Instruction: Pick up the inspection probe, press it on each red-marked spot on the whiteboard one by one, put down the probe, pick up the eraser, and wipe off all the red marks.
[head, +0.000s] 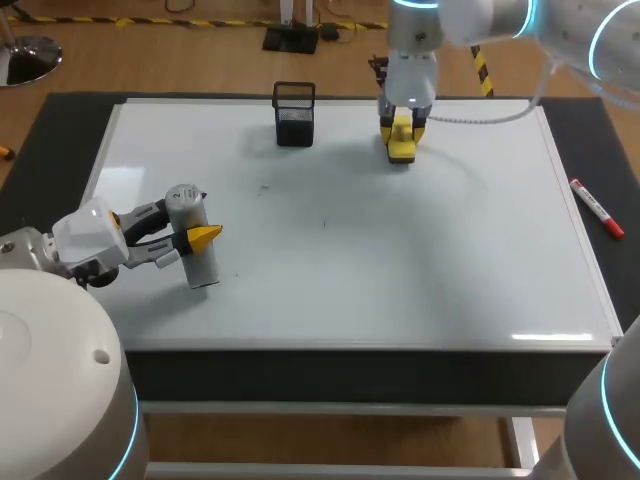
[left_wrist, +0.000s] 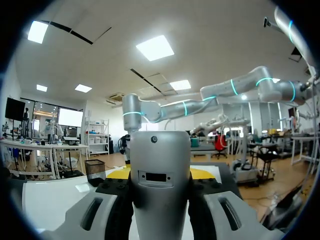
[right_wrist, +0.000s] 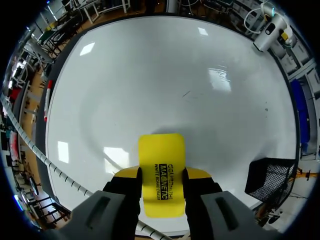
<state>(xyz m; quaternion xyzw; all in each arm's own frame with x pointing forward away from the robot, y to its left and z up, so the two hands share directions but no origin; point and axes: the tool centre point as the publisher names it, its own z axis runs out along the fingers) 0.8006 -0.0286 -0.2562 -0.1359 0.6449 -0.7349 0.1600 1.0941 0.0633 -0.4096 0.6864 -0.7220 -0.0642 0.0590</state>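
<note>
The inspection probe (head: 201, 262), a grey cylinder, stands upright on the left part of the whiteboard (head: 400, 250). My left gripper (head: 192, 232) is shut on its upper half; in the left wrist view the probe (left_wrist: 160, 200) fills the space between the fingers. Near the board's far edge, my right gripper (head: 402, 128) is shut on the yellow eraser (head: 401, 148), which points down at the surface. In the right wrist view the eraser (right_wrist: 161, 165) sits between the yellow tips, low over the whiteboard (right_wrist: 165, 75). I see no red marks, only a few faint dark specks (head: 265, 187).
A black mesh basket (head: 294, 113) stands at the far edge of the board, left of the eraser, and shows beside the right gripper as the basket (right_wrist: 272, 182). A red marker (head: 597, 208) lies on the dark mat just off the board's right edge.
</note>
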